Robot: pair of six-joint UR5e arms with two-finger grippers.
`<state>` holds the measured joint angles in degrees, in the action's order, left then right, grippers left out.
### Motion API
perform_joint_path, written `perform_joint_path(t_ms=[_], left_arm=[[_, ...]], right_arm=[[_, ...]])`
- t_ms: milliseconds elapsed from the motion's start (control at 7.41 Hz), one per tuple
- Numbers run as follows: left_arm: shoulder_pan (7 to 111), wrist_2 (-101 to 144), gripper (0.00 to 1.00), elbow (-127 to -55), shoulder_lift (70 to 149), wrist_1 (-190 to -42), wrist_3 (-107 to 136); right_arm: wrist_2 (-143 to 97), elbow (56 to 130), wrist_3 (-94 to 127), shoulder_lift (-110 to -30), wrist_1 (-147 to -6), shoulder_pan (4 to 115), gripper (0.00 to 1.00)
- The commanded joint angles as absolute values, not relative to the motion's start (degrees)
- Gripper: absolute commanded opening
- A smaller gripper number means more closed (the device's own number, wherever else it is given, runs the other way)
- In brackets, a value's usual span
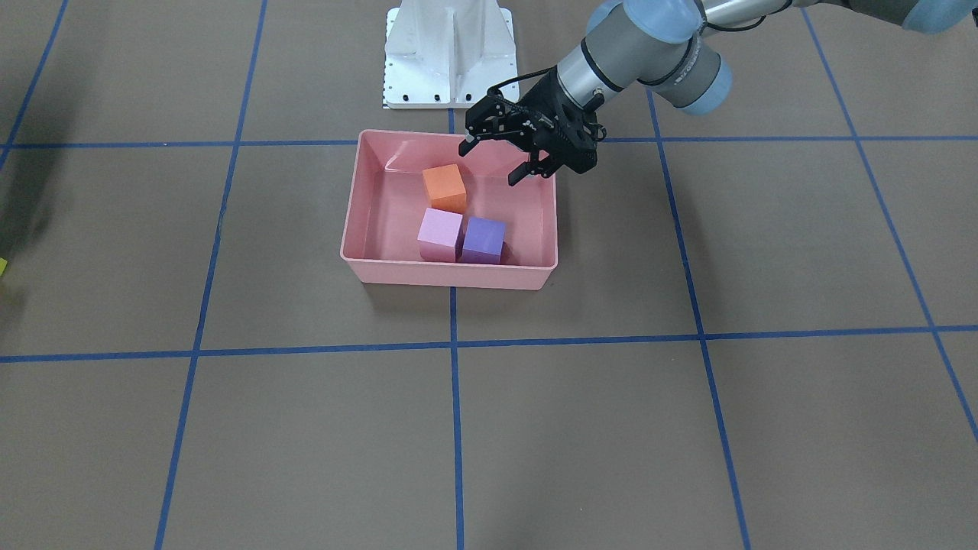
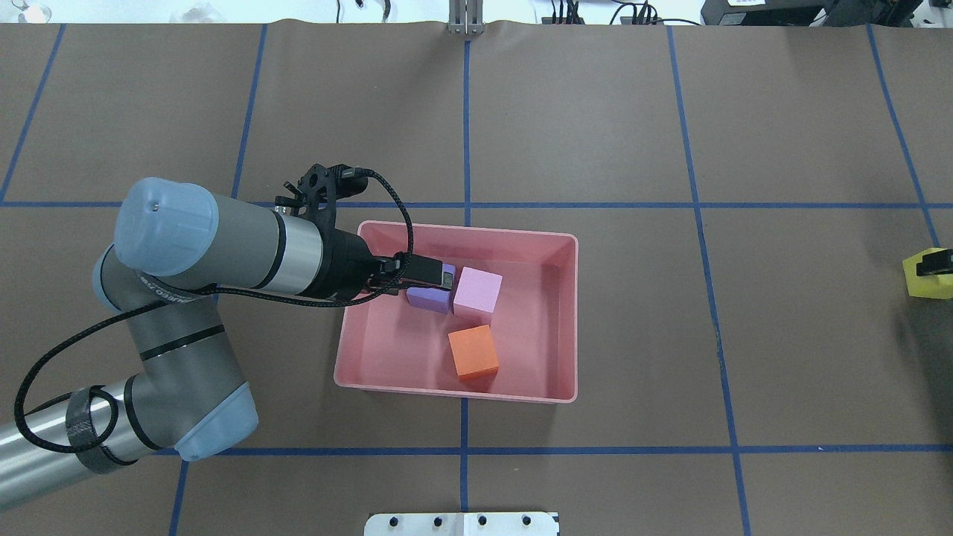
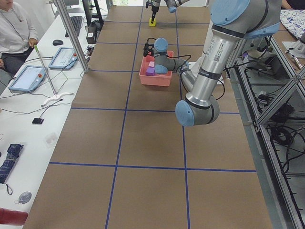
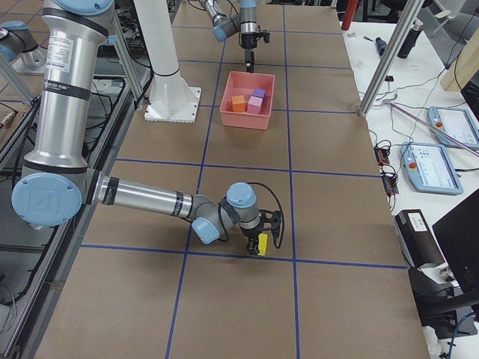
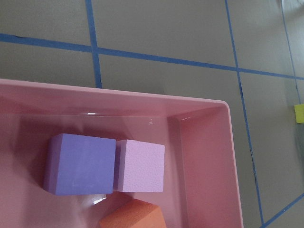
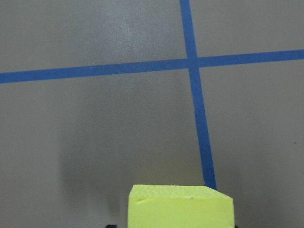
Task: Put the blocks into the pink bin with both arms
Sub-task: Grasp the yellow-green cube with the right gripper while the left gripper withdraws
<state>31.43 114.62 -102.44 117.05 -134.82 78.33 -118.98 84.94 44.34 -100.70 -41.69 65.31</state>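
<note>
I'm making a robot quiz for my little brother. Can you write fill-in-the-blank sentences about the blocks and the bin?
1. The pink bin has ____ blocks inside it.
2. The yellow block sits ____ the pink bin.
3. The block pressed face to face against the light pink block is the ____ one.
4. The left gripper hangs over the pink bin, empty, with its fingers ____.

Missing words: three; outside; purple; open.

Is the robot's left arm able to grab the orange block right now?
Probably yes. The left gripper hangs open and empty over the pink bin, close to the orange block, which has nothing on top of it.
</note>
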Motion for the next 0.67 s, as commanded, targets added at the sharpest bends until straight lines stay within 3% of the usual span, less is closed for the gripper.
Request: perform_joint_path(t_ms=[0, 540], left_arm=[[32.8, 117.1, 1.0, -104.7, 115.9, -134.6, 77.2], [54.2, 138.7, 1.0, -105.2, 100.3, -134.5, 47.6]], right_arm=[[-120.9, 88.0, 44.9, -99.9, -43.1, 65.4, 0.0], [-124.2, 110.0, 48.6, -93.5, -74.8, 66.9, 0.0]])
